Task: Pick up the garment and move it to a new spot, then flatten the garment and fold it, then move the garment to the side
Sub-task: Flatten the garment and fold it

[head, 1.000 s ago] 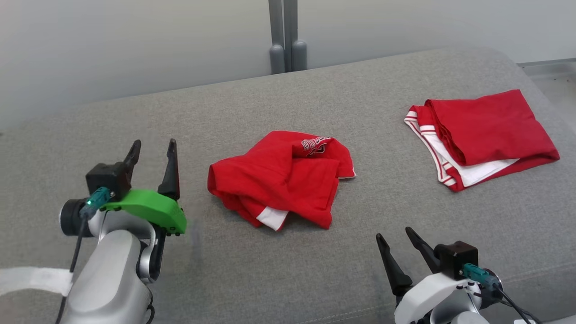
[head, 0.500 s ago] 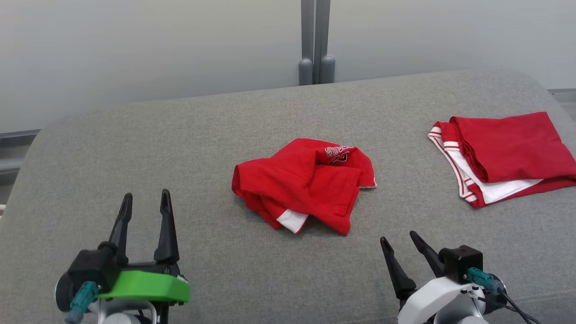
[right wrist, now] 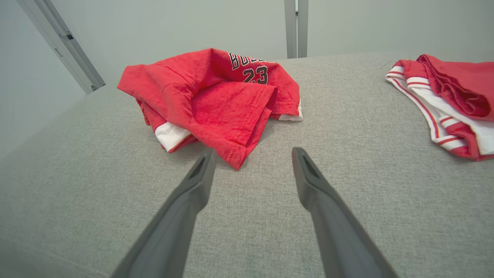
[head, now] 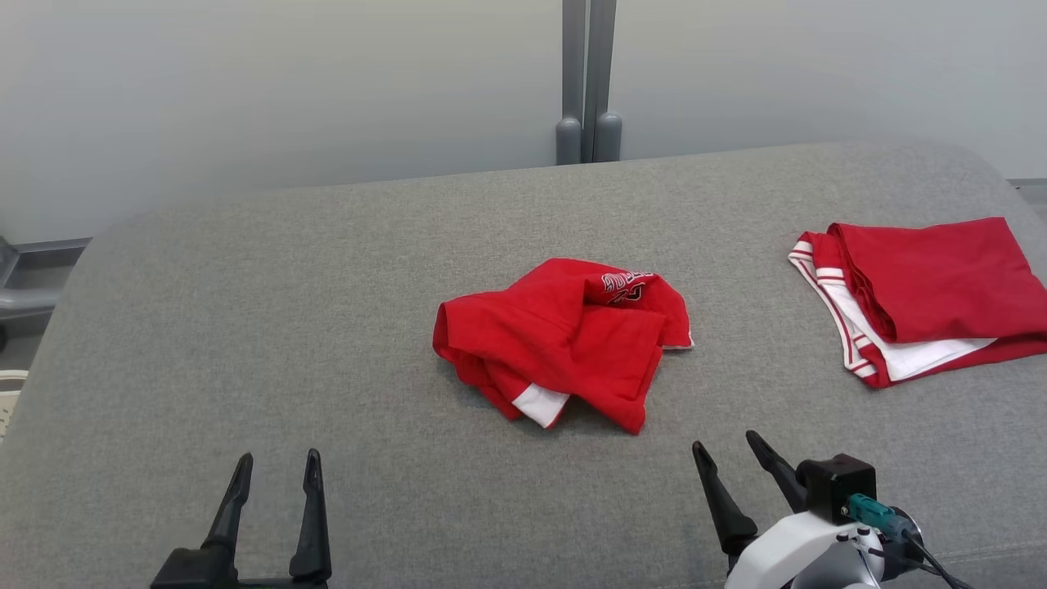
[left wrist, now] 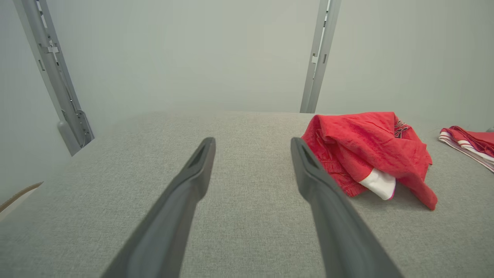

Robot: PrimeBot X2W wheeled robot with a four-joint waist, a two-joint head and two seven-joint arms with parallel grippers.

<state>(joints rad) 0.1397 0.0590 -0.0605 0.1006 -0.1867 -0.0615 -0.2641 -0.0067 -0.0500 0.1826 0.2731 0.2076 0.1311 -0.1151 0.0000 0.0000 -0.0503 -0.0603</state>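
Red crumpled garment [head: 564,343] lies at the centre of the grey upholstered surface [head: 327,327], long axis roughly 9 to 3 o'clock, one hem corner pointing to 5. A folded red garment [head: 924,298] sits at 3. A grey post [head: 587,82] stands at 12. The left gripper [head: 278,456] at 7 and the right gripper [head: 724,441] at 5 hover spread, empty.

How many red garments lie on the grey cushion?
2. The crumpled garment lies in the middle; the folded garment lies at the right edge. Its folds may hide another piece.
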